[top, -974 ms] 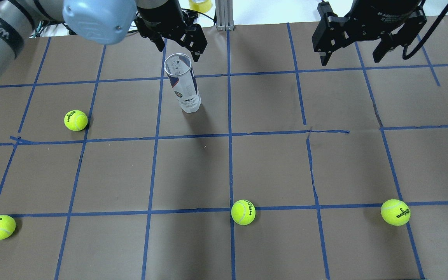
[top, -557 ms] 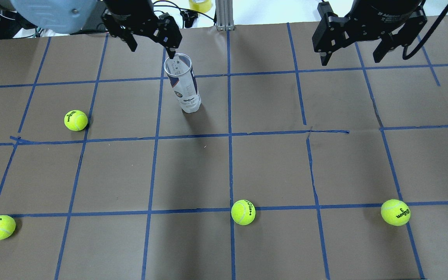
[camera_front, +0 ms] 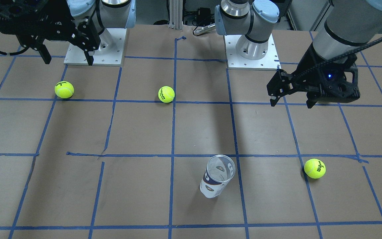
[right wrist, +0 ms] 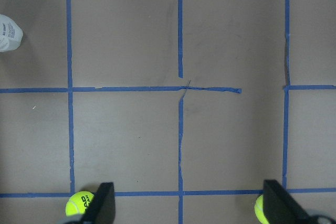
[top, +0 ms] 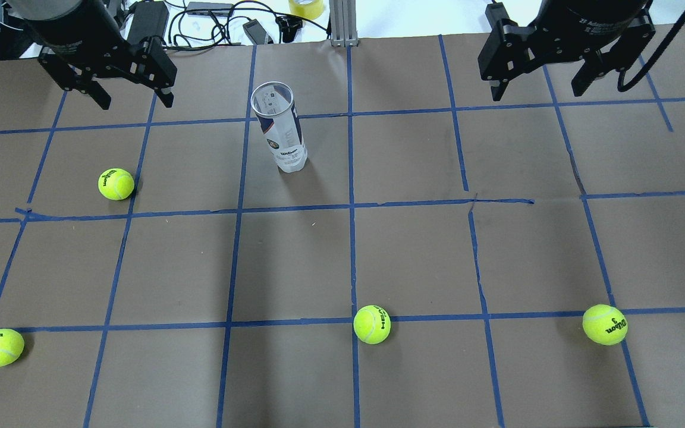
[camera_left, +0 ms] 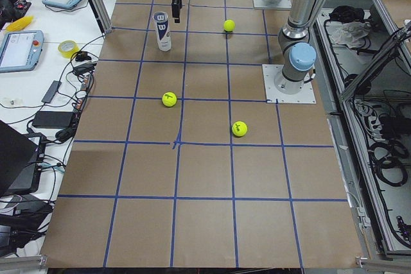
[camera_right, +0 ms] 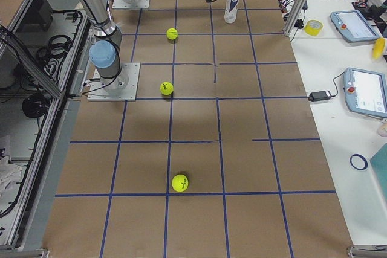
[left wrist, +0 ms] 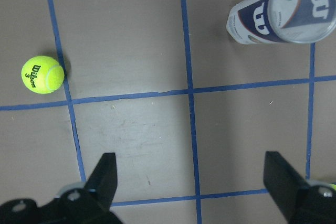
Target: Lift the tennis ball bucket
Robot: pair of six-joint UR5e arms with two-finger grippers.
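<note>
The tennis ball bucket (top: 280, 128) is a clear can with a white and navy Wilson label. It stands upright and open-topped on the brown paper, and also shows in the front view (camera_front: 217, 176) and the left wrist view (left wrist: 283, 9). My left gripper (top: 136, 102) is open and empty, hovering well to the left of the can; it also shows in the front view (camera_front: 290, 104) and its own wrist view (left wrist: 191, 182). My right gripper (top: 536, 92) is open and empty, high over the far right of the table, and also shows in the front view (camera_front: 69, 62).
Several yellow-green tennis balls lie on the paper, one left of the can (top: 116, 183), one at the near middle (top: 371, 324), one near right (top: 605, 324). Cables (top: 211, 15) and a metal post (top: 342, 21) sit beyond the far edge.
My left gripper has swung left, from just above the can's rim to about two grid squares away. The can and my right gripper have not moved.
</note>
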